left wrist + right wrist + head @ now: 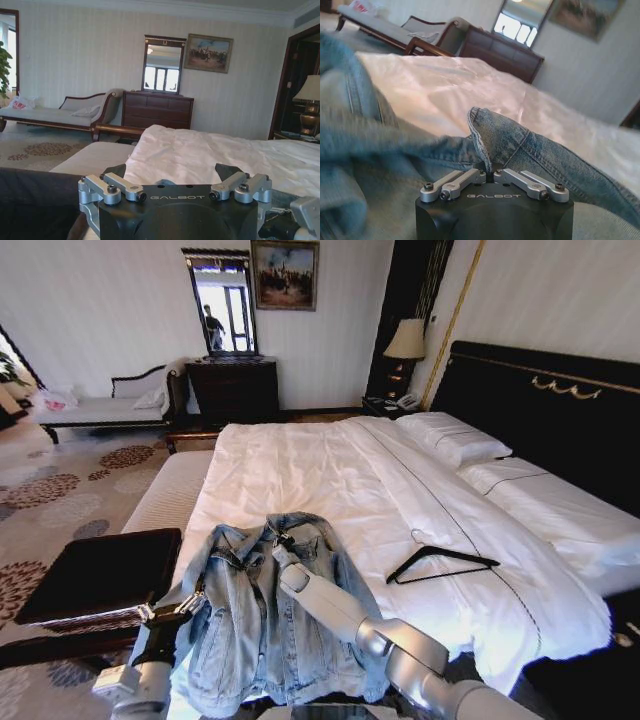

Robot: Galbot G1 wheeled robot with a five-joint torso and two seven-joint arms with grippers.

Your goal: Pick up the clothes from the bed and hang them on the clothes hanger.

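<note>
The clothes, a light-blue denim jacket (255, 615), lie spread flat on the near end of the bed (330, 475), collar towards the far wall. My right gripper (282, 540) sits at the collar; in the right wrist view it (491, 174) is shut on a raised fold of denim (500, 135). My left gripper (186, 600) hovers at the jacket's left edge, by a sleeve. Seen from the left wrist, it (172, 172) is open with nothing between its fingers. The black clothes hanger (440, 562) lies flat on the white duvet, to the right of the jacket.
A dark bench (100, 575) stands close against the bed's left side, right beside my left arm. White pillows (455, 440) and a black headboard (545, 405) are at the right. A chaise (100, 408), dresser (232, 388) and lamp (406, 340) line the far wall.
</note>
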